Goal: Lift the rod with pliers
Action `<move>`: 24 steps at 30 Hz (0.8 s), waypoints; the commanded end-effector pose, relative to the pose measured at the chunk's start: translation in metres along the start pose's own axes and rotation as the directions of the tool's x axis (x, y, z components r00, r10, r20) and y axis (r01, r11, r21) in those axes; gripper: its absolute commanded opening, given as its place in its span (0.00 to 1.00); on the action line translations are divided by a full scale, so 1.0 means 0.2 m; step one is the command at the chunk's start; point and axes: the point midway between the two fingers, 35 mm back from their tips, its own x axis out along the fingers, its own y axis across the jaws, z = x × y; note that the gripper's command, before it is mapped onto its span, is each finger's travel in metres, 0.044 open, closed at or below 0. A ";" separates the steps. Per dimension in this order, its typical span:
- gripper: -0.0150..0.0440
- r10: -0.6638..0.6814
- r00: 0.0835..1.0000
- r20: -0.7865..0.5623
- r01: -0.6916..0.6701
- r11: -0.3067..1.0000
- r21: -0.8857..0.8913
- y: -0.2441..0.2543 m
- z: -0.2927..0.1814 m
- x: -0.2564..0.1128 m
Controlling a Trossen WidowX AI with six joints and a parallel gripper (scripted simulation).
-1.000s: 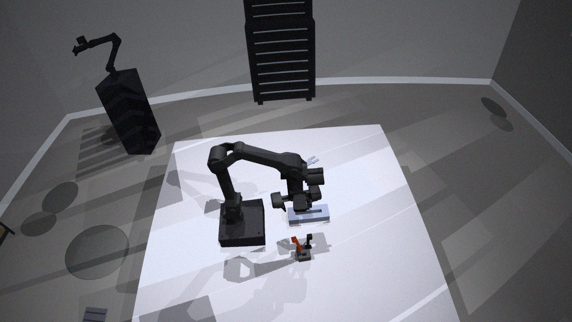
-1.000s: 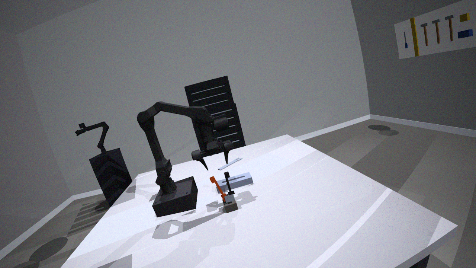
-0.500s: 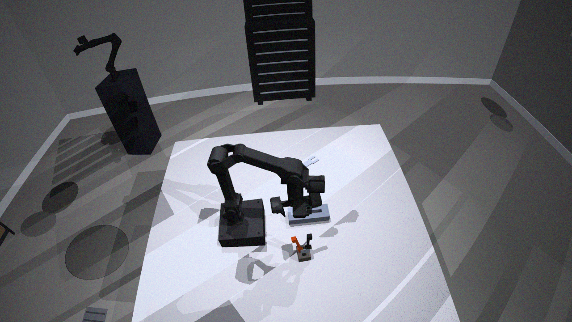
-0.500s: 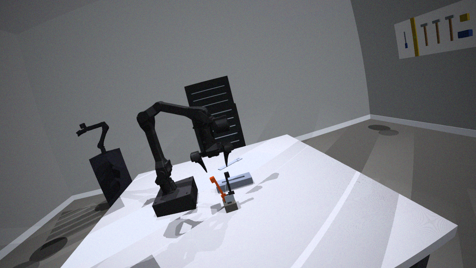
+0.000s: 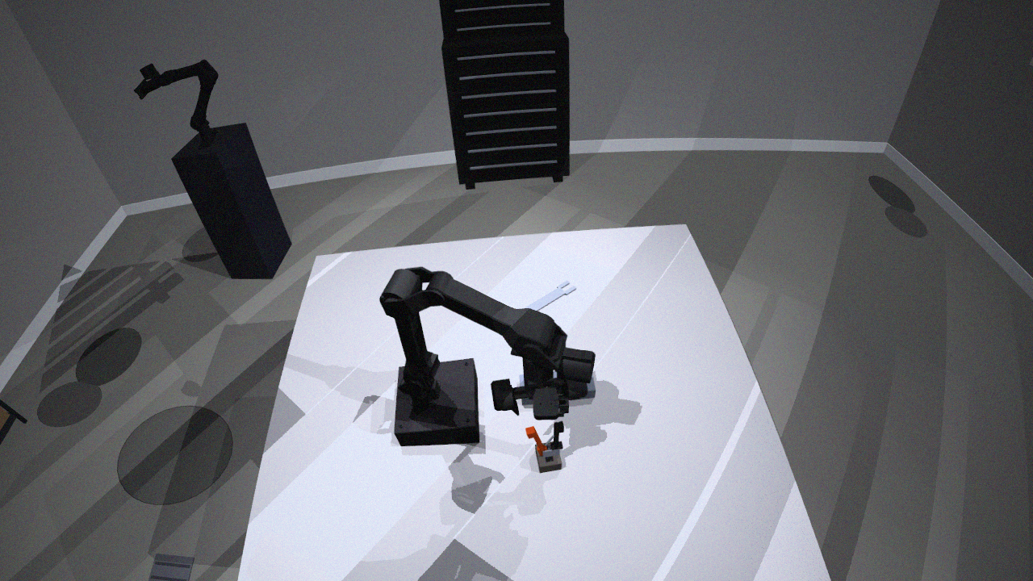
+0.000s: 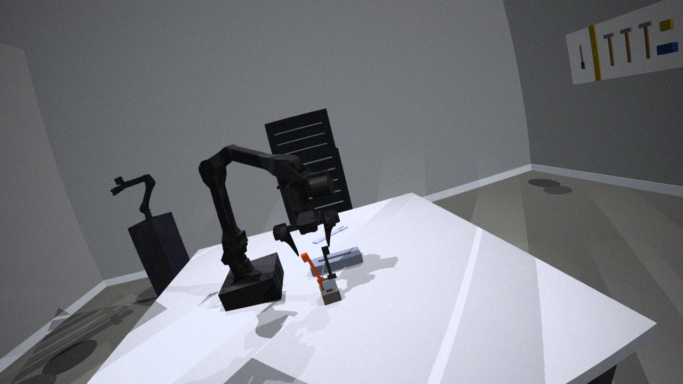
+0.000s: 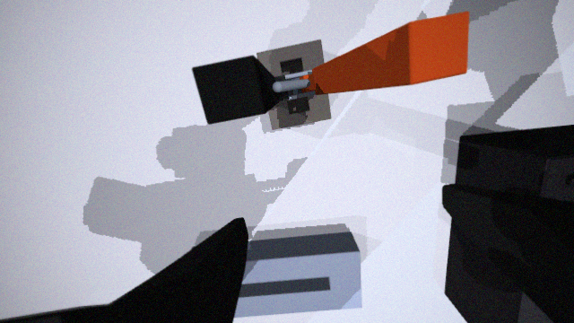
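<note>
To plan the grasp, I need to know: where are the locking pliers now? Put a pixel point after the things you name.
The locking pliers (image 5: pixel 541 442) (image 6: pixel 318 277) (image 7: pixel 365 60) stand upright in the small grey holster (image 5: pixel 550 466) (image 6: pixel 332 297) (image 7: pixel 320 112), in the exterior view nearer the camera than the channel block (image 6: pixel 350 260) (image 7: pixel 305 265).

No lettering, label, brand, number or sign can be read in any of the three views.
</note>
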 end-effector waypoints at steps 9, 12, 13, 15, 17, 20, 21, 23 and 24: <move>1.00 0.000 1.000 0.006 0.000 1.000 -0.004 0.00 0.10 0.01; 1.00 0.000 1.000 0.007 0.000 1.000 -0.004 0.00 0.16 0.01; 1.00 0.000 1.000 0.007 0.000 1.000 -0.004 0.00 0.18 0.01; 1.00 0.000 1.000 0.008 0.000 1.000 -0.004 0.00 0.22 0.01; 1.00 0.000 1.000 0.009 0.000 1.000 -0.004 0.00 0.26 0.01; 1.00 0.000 1.000 0.010 0.000 1.000 -0.003 0.00 0.29 0.01; 1.00 0.000 1.000 0.010 0.000 1.000 -0.003 0.00 0.29 0.01; 1.00 0.000 1.000 0.010 0.000 1.000 -0.003 0.00 0.29 0.01; 1.00 0.000 1.000 0.010 0.000 1.000 -0.003 0.00 0.29 0.01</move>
